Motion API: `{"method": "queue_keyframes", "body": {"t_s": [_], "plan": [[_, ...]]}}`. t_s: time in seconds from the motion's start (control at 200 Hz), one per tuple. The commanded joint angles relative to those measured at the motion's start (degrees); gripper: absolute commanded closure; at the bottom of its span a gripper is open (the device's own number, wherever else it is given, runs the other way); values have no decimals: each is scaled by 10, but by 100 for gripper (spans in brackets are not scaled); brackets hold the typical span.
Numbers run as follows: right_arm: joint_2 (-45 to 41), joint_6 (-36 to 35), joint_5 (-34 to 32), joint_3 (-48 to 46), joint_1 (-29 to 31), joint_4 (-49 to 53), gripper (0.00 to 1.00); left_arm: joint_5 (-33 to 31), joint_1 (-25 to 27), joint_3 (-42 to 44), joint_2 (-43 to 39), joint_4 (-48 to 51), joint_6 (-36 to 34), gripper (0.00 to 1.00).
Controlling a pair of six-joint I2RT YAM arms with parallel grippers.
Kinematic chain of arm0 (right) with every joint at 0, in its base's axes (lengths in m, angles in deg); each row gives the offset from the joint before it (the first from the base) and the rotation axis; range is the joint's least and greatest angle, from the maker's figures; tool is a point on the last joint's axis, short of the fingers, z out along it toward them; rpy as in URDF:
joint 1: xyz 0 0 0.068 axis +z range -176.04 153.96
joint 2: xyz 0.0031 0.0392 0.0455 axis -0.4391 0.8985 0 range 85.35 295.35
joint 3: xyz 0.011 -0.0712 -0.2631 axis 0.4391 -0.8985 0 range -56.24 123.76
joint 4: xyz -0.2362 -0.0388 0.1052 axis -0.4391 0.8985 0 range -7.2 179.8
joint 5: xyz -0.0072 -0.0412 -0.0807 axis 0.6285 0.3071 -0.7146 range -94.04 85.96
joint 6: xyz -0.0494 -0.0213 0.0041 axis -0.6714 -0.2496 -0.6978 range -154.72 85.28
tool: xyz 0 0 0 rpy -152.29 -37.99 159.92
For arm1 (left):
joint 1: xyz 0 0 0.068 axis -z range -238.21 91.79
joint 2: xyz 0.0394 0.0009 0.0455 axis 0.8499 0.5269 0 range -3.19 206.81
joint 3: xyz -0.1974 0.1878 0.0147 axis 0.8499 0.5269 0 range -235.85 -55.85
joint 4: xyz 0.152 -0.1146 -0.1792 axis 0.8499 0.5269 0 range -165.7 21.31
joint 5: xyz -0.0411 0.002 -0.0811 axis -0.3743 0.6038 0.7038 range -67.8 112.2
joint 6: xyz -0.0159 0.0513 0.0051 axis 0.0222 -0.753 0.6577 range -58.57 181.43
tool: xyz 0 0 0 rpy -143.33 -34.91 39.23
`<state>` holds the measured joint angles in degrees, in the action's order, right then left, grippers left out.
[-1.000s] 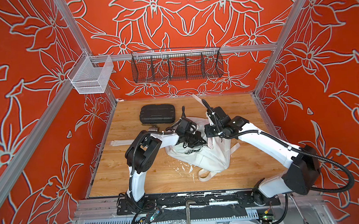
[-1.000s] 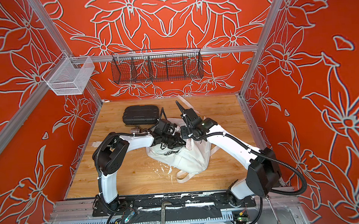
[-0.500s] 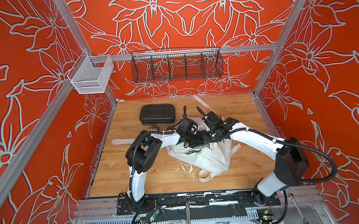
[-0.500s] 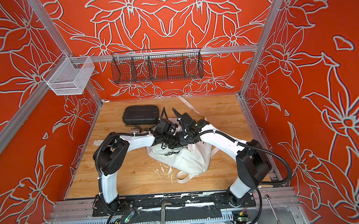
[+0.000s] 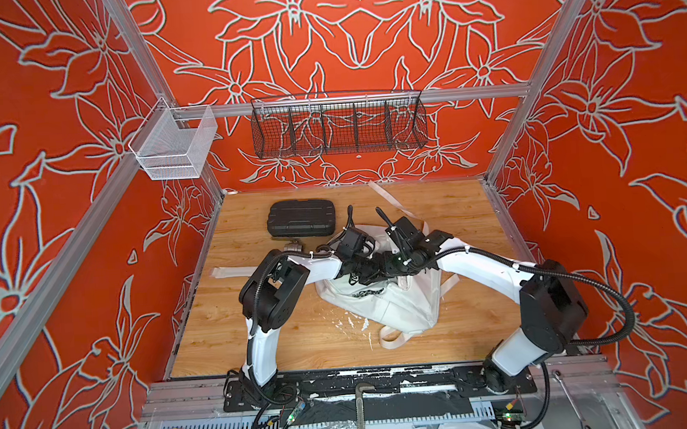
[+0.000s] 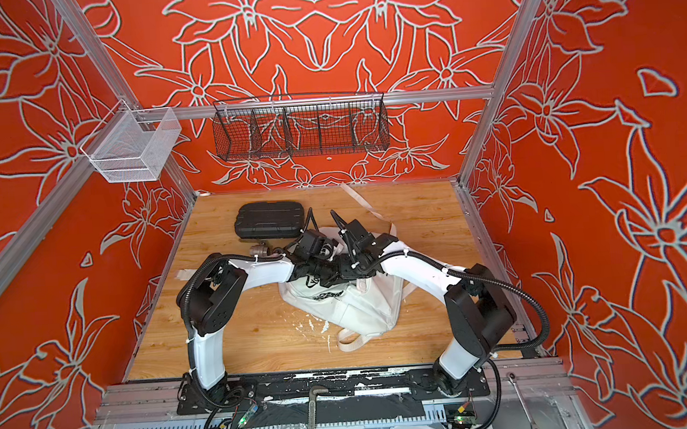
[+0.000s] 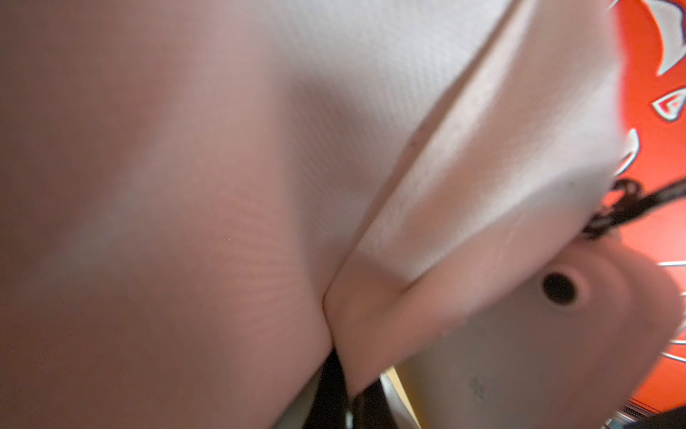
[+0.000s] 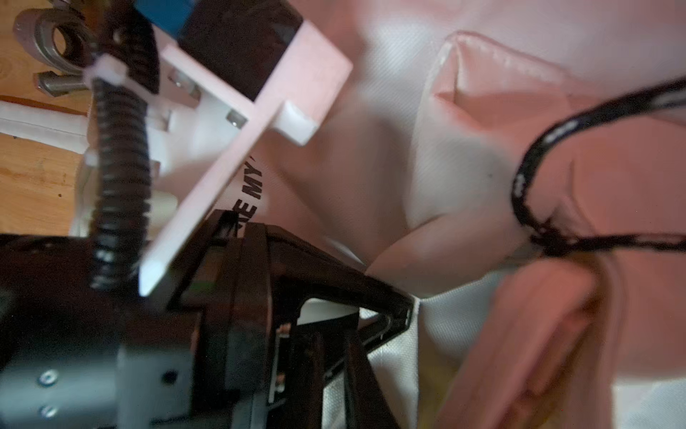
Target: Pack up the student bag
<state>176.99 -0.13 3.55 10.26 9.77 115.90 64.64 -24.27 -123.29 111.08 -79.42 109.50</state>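
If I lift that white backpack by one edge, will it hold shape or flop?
Probably flops: the backpack lies slumped and creased on the table. Likely light, since it looks fairly flat. Its loose straps may drag or snag.

Red walls (image 5: 364,38) with white flower outlines, wooden floor (image 5: 300,336), black wire basket (image 5: 338,128) (back rail (image 5: 469,92))

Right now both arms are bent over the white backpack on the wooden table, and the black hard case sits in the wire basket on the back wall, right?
Not quite. The black hard case is not in the black wire basket; both top views show it lying on the wooden table, behind the white backpack. The rest holds.
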Motion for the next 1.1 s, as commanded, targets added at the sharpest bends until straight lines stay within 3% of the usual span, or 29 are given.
{"method": "queue_keyframes", "body": {"t_s": [0.0, 0.09, 0.28, 0.545, 0.721, 0.916, 1.096], "plan": [[-29, -20, -34, 10, -20, 37, 82, 10, -25, -1, -24, 33, -3, 100], [-45, -21, -87, 51, -20, 63, 71, -12, -17, -4, -29, 47, -14, 100], [-38, -31, -191, 84, -22, 132, 64, -96, 13, -32, -51, 117, -75, 93], [-13, -23, -134, 30, -35, 98, 62, -196, 31, -21, -72, 140, -102, 69], [-13, -21, -118, 10, -36, 79, 63, -231, 45, -26, -72, 135, -126, 54], [-6, -24, -97, 8, -36, 72, 65, -271, 70, -77, -41, 175, -169, 55], [6, -26, -80, 5, -36, 70, 68, -283, 77, -101, -30, 187, -171, 71]]}}
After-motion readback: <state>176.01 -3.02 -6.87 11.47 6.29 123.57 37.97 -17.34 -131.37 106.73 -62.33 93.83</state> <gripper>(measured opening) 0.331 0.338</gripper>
